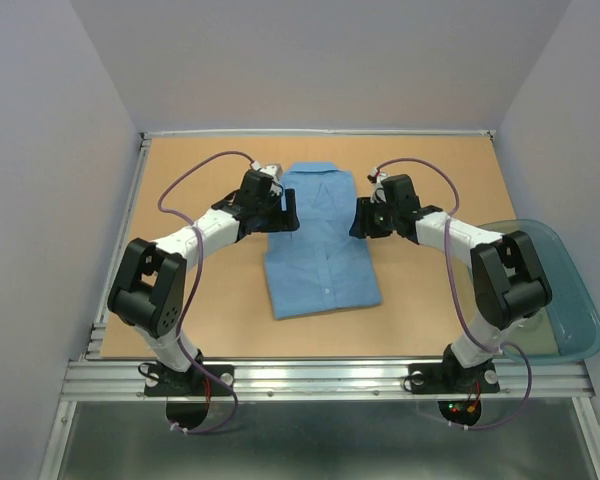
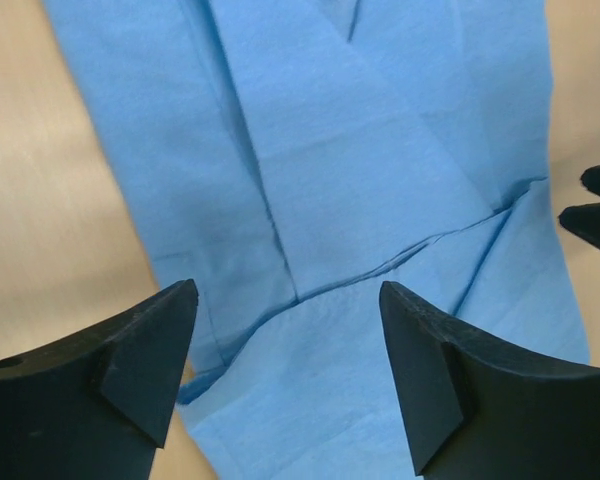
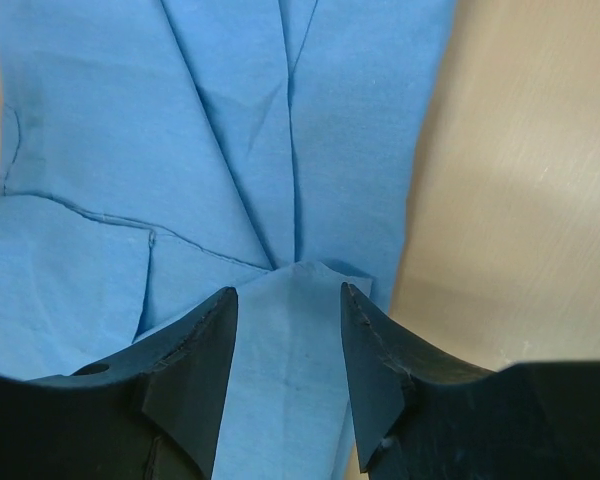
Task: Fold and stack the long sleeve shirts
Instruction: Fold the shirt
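Lying in the middle of the table (image 1: 210,300), the light blue shirt (image 1: 320,240) forms a narrow rectangle, collar at the far end, with folded flaps crossing its upper part. My left hand (image 2: 288,286) hovers over its left edge, jaws wide apart, holding nothing. My right hand (image 3: 289,293) is at the right edge, jaws partly apart over a cloth flap and, as far as I can tell, not pinching it. I judge the next fold needs matched grips at both far corners, carried evenly toward the hem. A teal tub (image 1: 570,300) stands far right.
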Available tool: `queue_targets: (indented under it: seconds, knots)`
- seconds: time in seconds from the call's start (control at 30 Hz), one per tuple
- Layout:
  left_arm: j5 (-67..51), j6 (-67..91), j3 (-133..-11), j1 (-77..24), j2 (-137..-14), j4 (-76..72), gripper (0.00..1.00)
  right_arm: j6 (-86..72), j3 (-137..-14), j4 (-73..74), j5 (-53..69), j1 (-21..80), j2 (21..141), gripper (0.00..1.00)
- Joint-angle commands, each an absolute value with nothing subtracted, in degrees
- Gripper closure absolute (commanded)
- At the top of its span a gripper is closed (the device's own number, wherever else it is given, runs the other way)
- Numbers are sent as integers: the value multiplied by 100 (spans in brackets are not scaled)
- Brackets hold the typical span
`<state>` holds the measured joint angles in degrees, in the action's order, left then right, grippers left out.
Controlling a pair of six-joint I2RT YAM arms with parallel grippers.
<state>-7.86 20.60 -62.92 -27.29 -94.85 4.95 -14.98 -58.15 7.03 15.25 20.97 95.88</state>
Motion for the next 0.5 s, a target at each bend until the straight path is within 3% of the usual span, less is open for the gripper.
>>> queue_targets:
  seconds: [0.0, 0.2, 0.47]
  knots:
    - [-344, 2460, -5865, -2725, -8834, 905, 12, -1371, -5924, 765, 1494, 2030, 9554, 48]
    - [-255, 2795, -4968, -2725, -8060, 774, 10, -1362, -5775, 773, 1485, 2021, 9632, 48]
    - [-264, 2839, -4641, -2725, -8410, 484, 12, -1301, -5845, 765, 1503, 2013, 9931, 48]
